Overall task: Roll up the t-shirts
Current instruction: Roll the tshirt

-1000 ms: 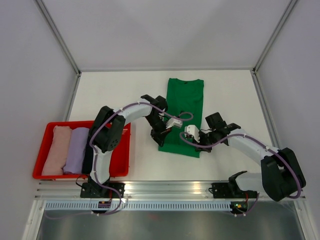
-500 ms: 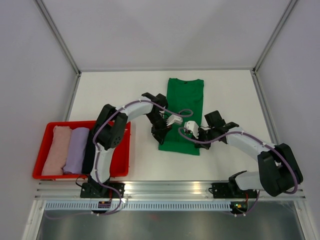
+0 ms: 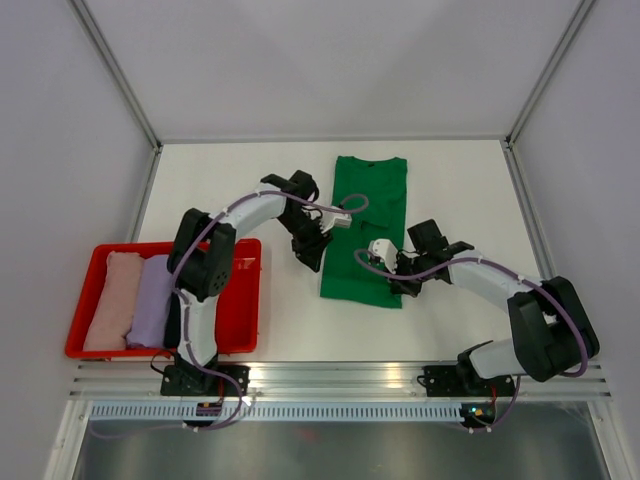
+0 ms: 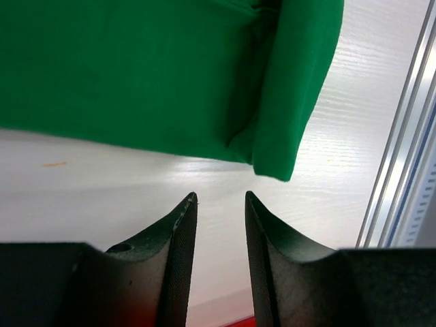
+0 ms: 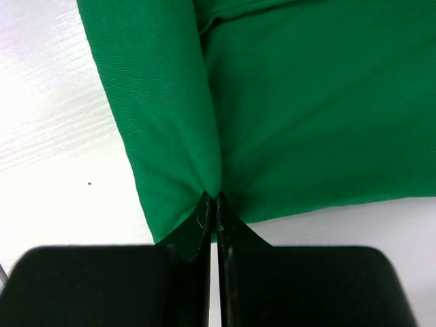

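Observation:
A bright green t-shirt (image 3: 368,215) lies folded into a long strip in the middle of the table. My right gripper (image 3: 404,283) is at its near right corner, shut on a pinch of green cloth (image 5: 212,178) at the hem. My left gripper (image 3: 312,258) is open and empty over bare table just left of the shirt's near left edge. In the left wrist view the gripper (image 4: 219,201) is short of the shirt's folded corner (image 4: 276,157). Rolled pale pink (image 3: 112,300) and lavender (image 3: 150,298) shirts lie in the tray. A black one (image 3: 175,318) beside them is partly hidden by the left arm.
The shallow red tray (image 3: 250,305) stands at the near left. An aluminium rail (image 3: 340,375) runs along the table's near edge. White walls close in the back and both sides.
My left gripper has moved a little towards the back, over bare table. My right gripper has stayed at the shirt's near right corner.

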